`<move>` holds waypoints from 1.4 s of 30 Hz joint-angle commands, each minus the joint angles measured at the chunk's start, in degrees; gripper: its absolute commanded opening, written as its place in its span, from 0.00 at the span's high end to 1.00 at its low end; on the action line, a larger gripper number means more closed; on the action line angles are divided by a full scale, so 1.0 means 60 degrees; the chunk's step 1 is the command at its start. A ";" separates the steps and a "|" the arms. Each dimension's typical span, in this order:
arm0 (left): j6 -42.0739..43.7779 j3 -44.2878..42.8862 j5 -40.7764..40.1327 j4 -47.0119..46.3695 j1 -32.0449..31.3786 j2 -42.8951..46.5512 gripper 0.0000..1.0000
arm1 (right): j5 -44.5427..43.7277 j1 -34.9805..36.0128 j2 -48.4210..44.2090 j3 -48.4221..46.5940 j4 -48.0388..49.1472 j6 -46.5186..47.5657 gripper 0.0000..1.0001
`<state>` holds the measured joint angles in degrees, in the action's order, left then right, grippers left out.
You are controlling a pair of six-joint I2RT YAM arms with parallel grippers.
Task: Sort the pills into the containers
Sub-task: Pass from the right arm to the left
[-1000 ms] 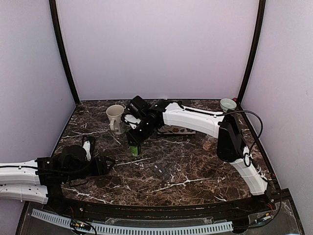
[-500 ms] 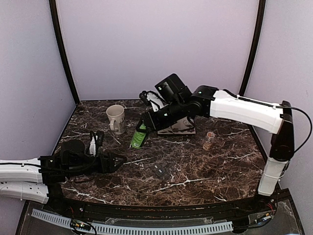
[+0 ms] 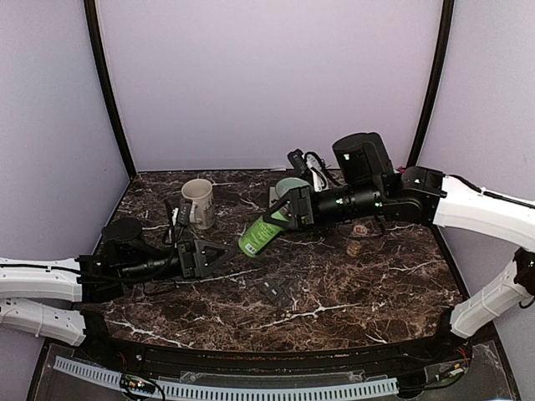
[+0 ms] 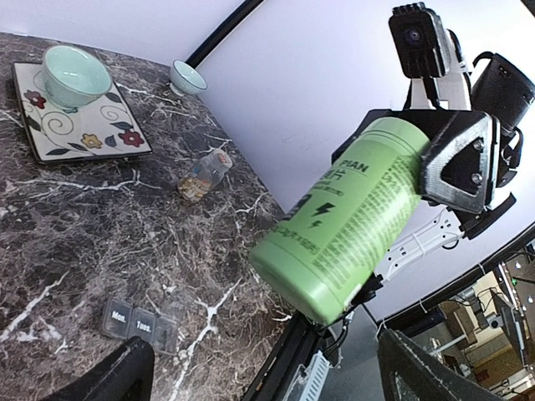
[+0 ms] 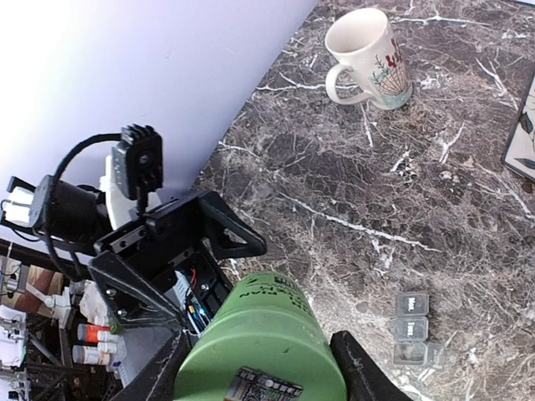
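Now that the right pincer (image 3: 290, 212) has swung its clamped green bottle (image 3: 264, 235) toward the left pincer (image 3: 217, 256) — newly spread wide, empty — uncapping seems next.

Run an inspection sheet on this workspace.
Surface: marble table, nothing spilled that I can see.
Job's things: grey three-compartment container lies flat, untouched; small jar has tan contents.
Clutter: cream mug; floral plate carrying a green bowl; small bowl at the far edge.
Grippers: right gripper fingers shut on a green bottle, tilted above the table; left gripper open, facing it, apart.
Cables: black leads loop at the right wrist.
Surroundings: pale walls, black frame posts.
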<state>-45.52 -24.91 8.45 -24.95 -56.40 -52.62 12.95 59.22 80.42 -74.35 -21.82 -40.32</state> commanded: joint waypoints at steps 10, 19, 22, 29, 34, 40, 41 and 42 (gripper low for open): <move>-0.0347 -0.1974 0.0392 -0.2148 -0.0105 -0.2381 0.04 | 0.0833 -0.0492 -0.2159 0.1310 0.1009 -0.0240 0.68; -0.0333 -0.2679 0.0659 -0.2127 -0.0326 -0.2931 0.03 | 0.1303 -0.0947 -0.2621 0.1995 0.1656 -0.0633 0.69; -0.0296 -0.2911 0.1047 -0.2114 -0.0326 -0.3122 0.03 | 0.1428 -0.1079 -0.2534 0.1986 0.1947 -0.0735 0.70; -0.0455 -0.2913 0.1497 -0.2507 -0.0326 -0.3358 0.03 | 0.1849 -0.1298 -0.2342 0.1984 0.2448 -0.1084 0.70; -0.0605 -0.2939 0.1756 -0.2847 -0.0312 -0.3510 0.03 | 0.2121 -0.1356 -0.2239 0.2172 0.2960 -0.1406 0.71; -0.0751 -0.2946 0.1930 -0.3140 -0.0282 -0.3537 0.04 | 0.2365 -0.1388 -0.2109 0.2278 0.3380 -0.1646 0.72; -0.0773 -0.2960 0.1945 -0.3190 -0.0270 -0.3535 0.05 | 0.2393 -0.1401 -0.2091 0.2310 0.3472 -0.1698 0.72; -0.0790 -0.2963 0.1977 -0.3231 -0.0268 -0.3547 0.05 | 0.2430 -0.1414 -0.2095 0.2368 0.3558 -0.1758 0.72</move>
<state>-49.54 -41.01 18.63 -40.77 -58.13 -74.04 25.45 51.31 67.79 -60.90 -7.25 -48.93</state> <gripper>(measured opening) 0.954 0.512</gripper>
